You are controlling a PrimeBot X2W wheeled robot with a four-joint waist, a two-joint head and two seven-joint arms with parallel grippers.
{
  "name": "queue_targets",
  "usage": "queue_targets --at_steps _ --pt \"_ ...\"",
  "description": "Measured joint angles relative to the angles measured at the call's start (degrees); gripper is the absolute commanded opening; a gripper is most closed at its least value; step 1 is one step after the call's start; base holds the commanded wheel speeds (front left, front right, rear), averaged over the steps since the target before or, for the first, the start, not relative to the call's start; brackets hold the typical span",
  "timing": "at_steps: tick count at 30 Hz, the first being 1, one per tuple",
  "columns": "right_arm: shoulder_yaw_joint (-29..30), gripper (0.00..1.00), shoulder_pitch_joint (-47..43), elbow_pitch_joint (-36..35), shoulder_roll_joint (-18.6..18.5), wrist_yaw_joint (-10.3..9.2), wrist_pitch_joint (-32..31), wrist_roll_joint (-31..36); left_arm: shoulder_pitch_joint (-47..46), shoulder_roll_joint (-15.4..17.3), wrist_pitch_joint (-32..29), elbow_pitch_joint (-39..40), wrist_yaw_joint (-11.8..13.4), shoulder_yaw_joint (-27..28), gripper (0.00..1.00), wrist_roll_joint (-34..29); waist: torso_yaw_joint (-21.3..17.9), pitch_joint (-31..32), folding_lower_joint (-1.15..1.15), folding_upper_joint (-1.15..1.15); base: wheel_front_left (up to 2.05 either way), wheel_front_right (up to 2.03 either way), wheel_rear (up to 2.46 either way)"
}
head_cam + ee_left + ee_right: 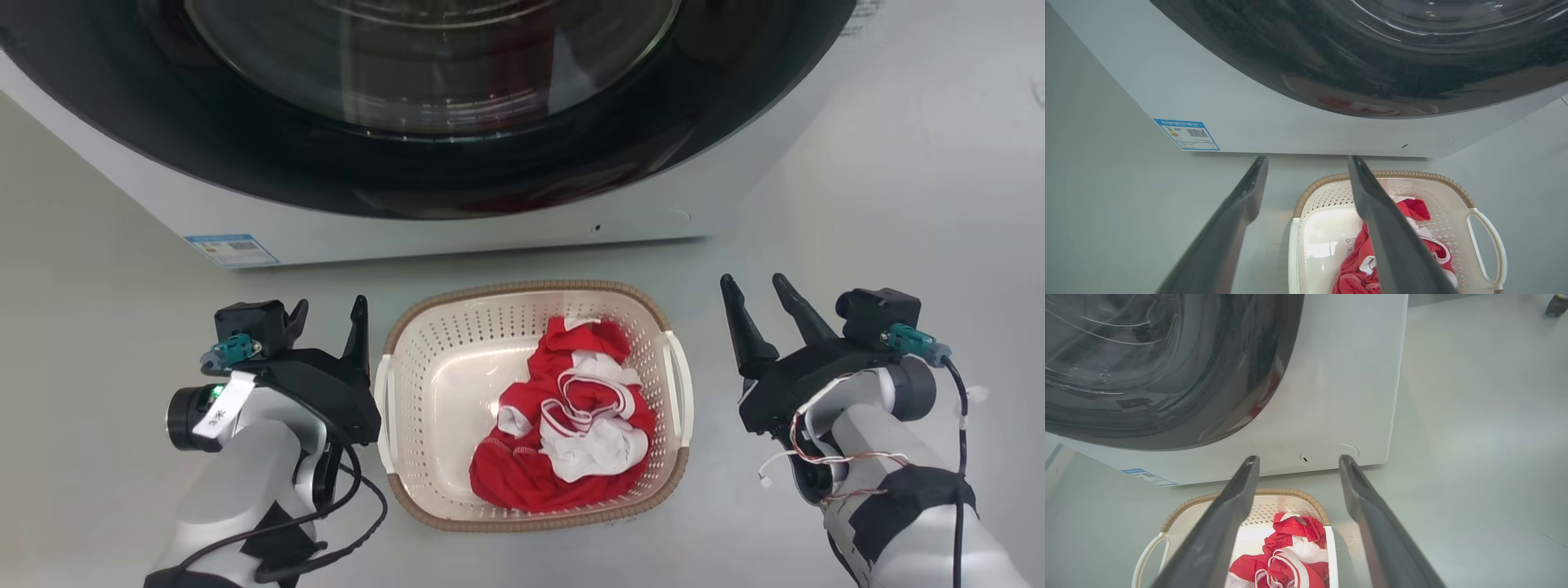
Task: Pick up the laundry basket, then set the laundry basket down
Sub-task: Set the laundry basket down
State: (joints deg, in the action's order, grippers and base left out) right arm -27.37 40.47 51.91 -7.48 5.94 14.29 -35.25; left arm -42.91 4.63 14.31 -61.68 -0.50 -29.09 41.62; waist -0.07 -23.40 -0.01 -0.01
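The laundry basket (441, 384) sits on the pale floor just in front of the washer, cream-white with a brown woven rim, holding red and white clothes (571, 416). My left gripper (331, 314) stands open beside the basket's left handle (382, 408), its inner finger close to the rim. On the other side my right gripper (761, 294) is open, a short gap away from the right handle (682, 392). The left wrist view shows the basket (1327, 228) under my left gripper (1306, 163). In the right wrist view the basket (1257, 510) lies below my right gripper (1298, 461).
A white front-loading washer (457, 220) with a dark round door (424, 98) stands right behind the basket. A blue label (231, 249) is on its lower left corner. Pale floor (898, 163) stretches to the right of the washer and on both sides of the basket.
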Motion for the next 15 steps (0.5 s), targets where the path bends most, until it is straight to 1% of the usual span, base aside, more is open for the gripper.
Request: queue_targets --at_steps 9,10,15 --pt "2.4 1.00 -4.9 -9.4 -2.4 -2.94 0.0 3.9 4.6 2.5 0.0 11.6 3.1 1.4 1.00 -4.3 0.2 5.0 0.00 0.00 0.00 0.00 0.00" --pt "2.4 1.00 -4.9 -9.4 -2.4 -2.94 0.0 3.9 4.6 2.5 0.0 11.6 3.1 1.4 1.00 -4.3 0.2 5.0 0.00 0.00 0.00 0.00 0.00" --pt "3.8 1.00 -7.2 -15.2 -3.4 -4.11 0.0 6.3 8.3 4.4 0.0 19.3 4.6 2.9 1.00 -7.0 0.3 7.6 0.01 0.00 0.00 0.00 0.00"
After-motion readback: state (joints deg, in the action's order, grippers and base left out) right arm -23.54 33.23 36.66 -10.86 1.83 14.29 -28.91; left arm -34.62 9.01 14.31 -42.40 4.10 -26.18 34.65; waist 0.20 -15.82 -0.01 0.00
